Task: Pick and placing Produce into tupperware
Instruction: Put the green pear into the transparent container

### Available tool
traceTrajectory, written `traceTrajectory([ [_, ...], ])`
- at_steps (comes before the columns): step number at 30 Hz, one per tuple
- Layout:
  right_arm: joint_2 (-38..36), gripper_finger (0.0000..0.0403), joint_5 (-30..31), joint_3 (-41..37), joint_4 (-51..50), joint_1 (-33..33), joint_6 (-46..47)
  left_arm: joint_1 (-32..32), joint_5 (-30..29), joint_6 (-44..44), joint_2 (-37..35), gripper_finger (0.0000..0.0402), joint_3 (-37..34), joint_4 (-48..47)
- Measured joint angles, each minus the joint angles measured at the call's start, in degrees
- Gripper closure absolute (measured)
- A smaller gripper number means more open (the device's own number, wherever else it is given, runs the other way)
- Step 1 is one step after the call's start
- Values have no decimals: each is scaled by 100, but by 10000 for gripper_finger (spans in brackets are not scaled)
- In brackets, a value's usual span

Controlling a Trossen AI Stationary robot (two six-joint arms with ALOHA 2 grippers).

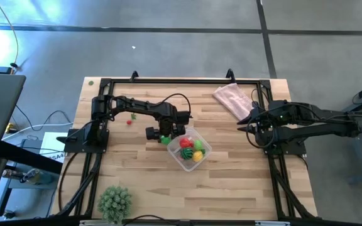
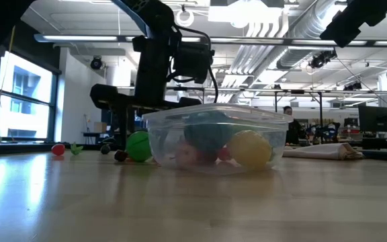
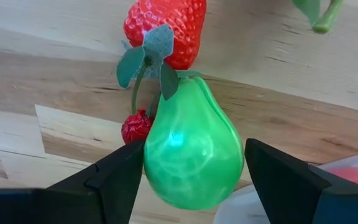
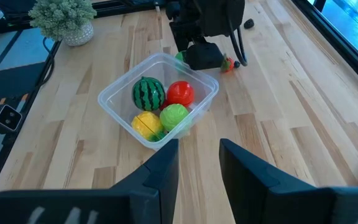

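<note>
The wooden table is carrying the clear tupperware near its middle, holding a striped green melon, a red fruit, a yellow one and a light green one. The left gripper is reaching down just beside the container, its fingers bracketing a green pear on the wood; whether they are gripping it is unclear. A strawberry is lying just past the pear. The right gripper, partly parted and holding nothing, is waiting well apart.
</note>
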Motion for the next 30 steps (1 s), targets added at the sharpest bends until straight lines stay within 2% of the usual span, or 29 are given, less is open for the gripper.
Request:
traceTrajectory([
  [9, 0, 297, 0, 0, 0, 2, 0, 0, -17, 25, 0, 137, 0, -24],
  [18, 0, 297, 0, -1, -1, 1, 0, 1, -4, 4, -2, 195, 2, -26],
  [30, 0, 297, 0, 0, 1, 0, 0, 2, -61, -4, -2, 185, 3, -94],
])
